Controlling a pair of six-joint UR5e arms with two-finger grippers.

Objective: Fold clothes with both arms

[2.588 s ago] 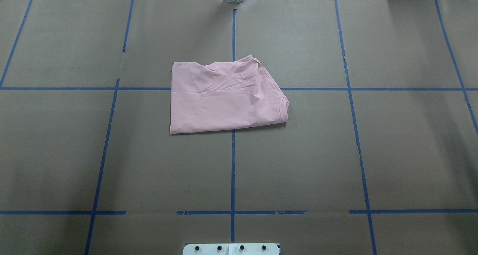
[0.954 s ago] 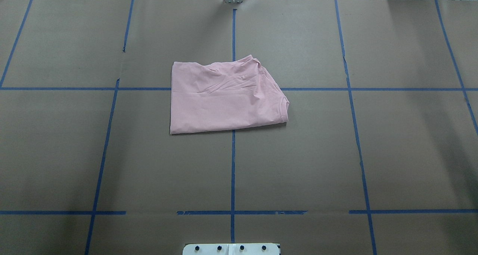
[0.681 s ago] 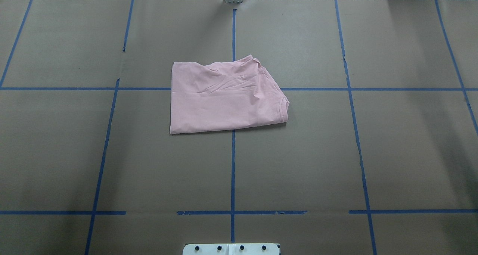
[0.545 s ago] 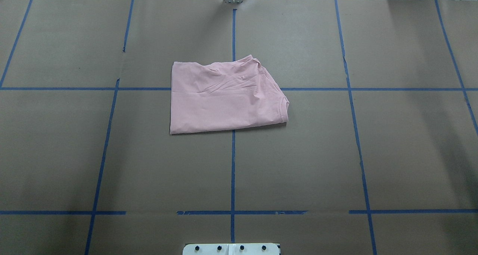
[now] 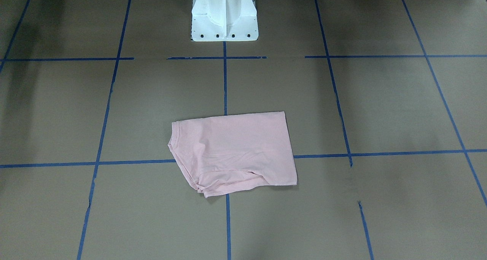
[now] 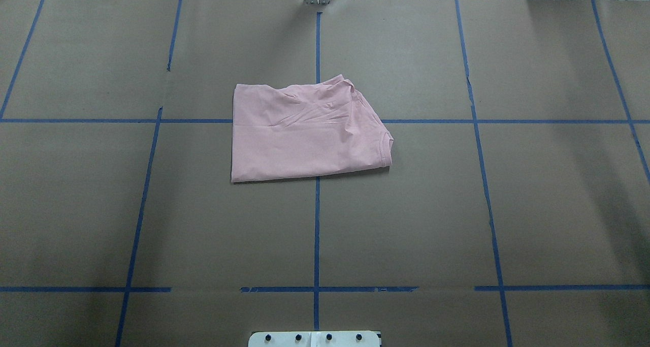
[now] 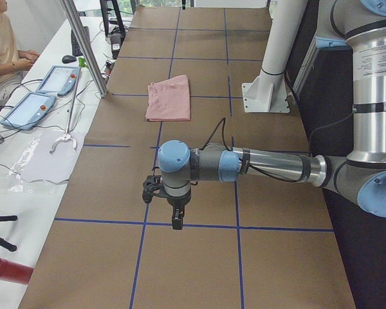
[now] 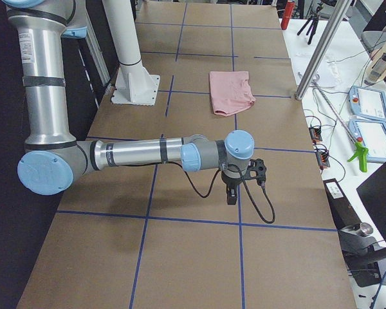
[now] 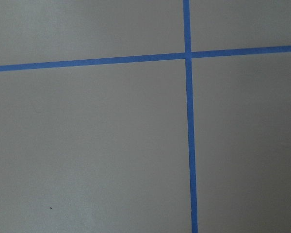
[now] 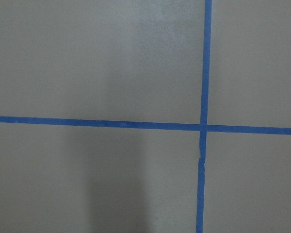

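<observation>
Nothing is shifting across the overhead views: the T-shirt [image 6: 304,133] is lying exactly as it lay 2.6 s ago, and no arm is entering that view.

Position, overhead view: the shirt is sitting folded on the table [image 6: 457,210], towards 11 o'clock from the view's centre and straddling a crossing of the blue tape [image 6: 317,225]. Its 9 o'clock edge is running straight. Creases are crossing the upper middle. The 1 o'clock corner is bunching, and the collar [image 6: 386,146] is showing at the 3 o'clock edge. The plain side is facing up; no print is showing.

Judgement: the fold is looking largely done, if untidy.

Risks:
- Any further pinch at the bunched 1 o'clock corner may be catching only the top layer, so the layers would be sliding apart.
- A drag from the collar side could be pulling the straight 9 o'clock edge askew, since nothing is pinning it.

Pincers:
- The left gripper [image 7: 175,215] is hanging over bare paper well apart from the shirt, fingers pointing down. It is showing only in the side view, so I cannot tell how far open it is. No cloth is showing at it.
- The right gripper [image 8: 232,193] is hanging likewise at the opposite end, well apart from the shirt. Its opening also cannot be told.
- Both wrist views are showing only paper and tape.
</observation>
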